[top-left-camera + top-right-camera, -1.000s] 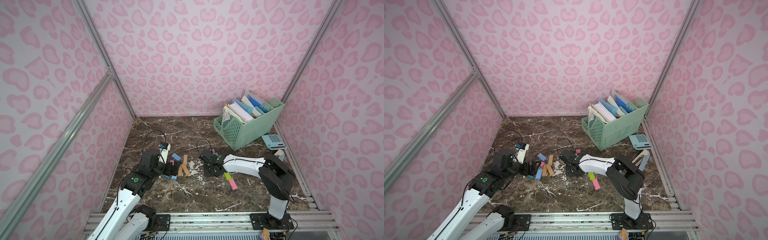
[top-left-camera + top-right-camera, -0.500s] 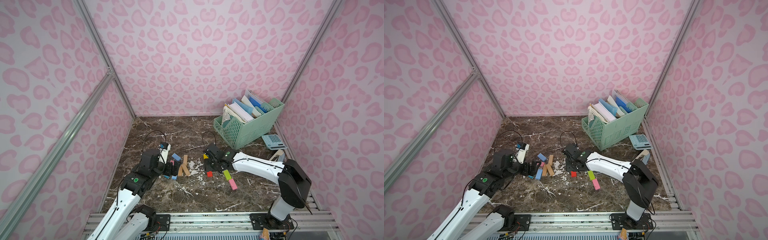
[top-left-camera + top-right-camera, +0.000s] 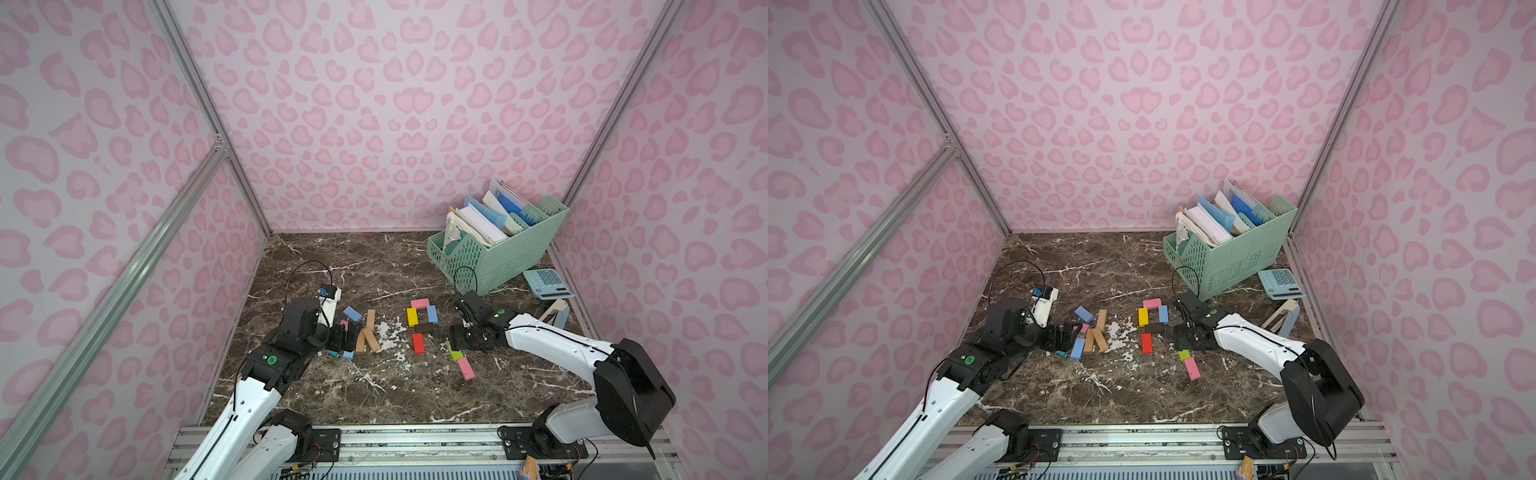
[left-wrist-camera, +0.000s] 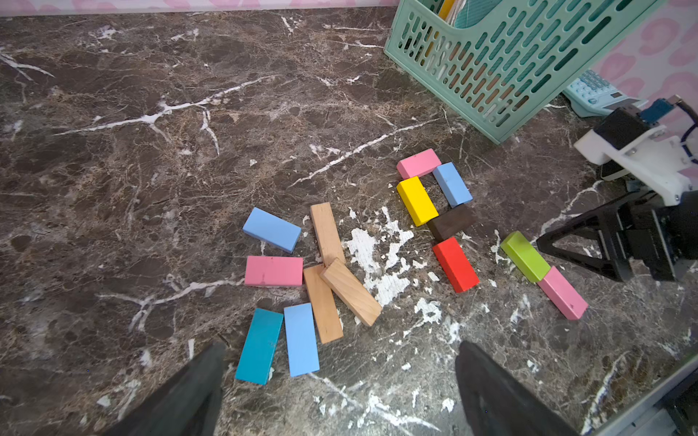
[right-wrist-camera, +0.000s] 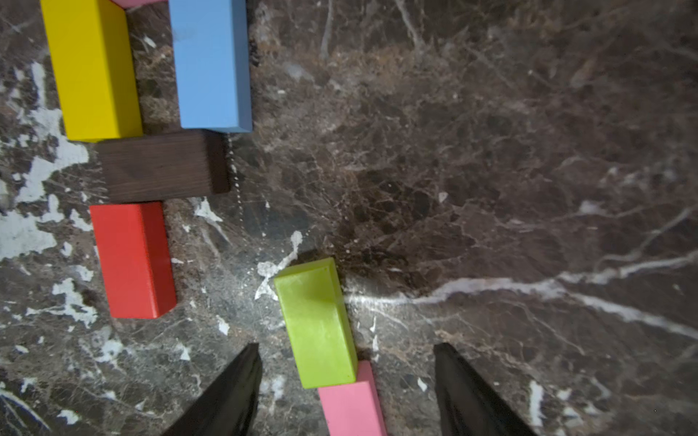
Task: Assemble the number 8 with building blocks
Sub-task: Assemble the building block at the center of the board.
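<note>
The right gripper [image 5: 345, 349] stands open, its jaws on either side of the green block [image 5: 315, 321] without touching it. Just left of them lies the unfinished eight [image 3: 424, 328], five blocks so far. Farther left, the left gripper [image 4: 340, 347] hovers wide open over the loose blocks [image 4: 351, 290].

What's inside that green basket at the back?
The basket holds white papers and blue folders, standing on edge and leaning between dividers. Their lower parts, and anything lying at the bottom, are hidden behind its perforated wall.
</note>
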You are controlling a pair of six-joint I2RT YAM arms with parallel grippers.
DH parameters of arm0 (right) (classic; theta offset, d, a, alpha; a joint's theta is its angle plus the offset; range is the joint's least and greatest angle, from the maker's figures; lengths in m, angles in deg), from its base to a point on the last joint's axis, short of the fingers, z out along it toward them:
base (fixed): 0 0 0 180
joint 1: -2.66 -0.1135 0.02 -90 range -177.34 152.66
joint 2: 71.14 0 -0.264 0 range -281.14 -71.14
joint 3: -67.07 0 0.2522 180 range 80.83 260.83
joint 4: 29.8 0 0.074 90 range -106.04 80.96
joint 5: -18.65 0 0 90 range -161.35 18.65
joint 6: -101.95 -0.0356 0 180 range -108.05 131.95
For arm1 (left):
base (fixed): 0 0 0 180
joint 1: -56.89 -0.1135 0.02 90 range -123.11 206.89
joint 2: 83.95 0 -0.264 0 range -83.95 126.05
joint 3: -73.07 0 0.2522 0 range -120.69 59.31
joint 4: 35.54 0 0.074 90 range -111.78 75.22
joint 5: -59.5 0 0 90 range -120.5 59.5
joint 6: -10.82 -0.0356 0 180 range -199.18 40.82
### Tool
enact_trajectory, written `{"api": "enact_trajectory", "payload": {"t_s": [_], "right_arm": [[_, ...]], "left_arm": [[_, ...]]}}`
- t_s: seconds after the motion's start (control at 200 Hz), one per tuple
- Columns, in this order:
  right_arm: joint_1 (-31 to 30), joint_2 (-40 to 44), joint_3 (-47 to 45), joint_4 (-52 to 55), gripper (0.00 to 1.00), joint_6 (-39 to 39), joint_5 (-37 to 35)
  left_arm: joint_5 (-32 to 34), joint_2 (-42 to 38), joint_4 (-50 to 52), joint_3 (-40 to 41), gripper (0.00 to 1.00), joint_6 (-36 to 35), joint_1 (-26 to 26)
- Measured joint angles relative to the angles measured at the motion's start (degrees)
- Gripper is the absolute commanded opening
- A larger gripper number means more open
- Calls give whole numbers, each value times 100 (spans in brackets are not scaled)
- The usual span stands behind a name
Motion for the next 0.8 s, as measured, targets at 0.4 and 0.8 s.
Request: {"api": "enact_trajectory", "payload": {"t_s": [0.4,0.8], "right_arm": [[-50,-588,57,-302,57,566,299],[-533,-1202,455,-282,34,509,127]], "left_arm": [[2,13,2,0,98,0,0],[2,13,2,0,98,0,0]]}}
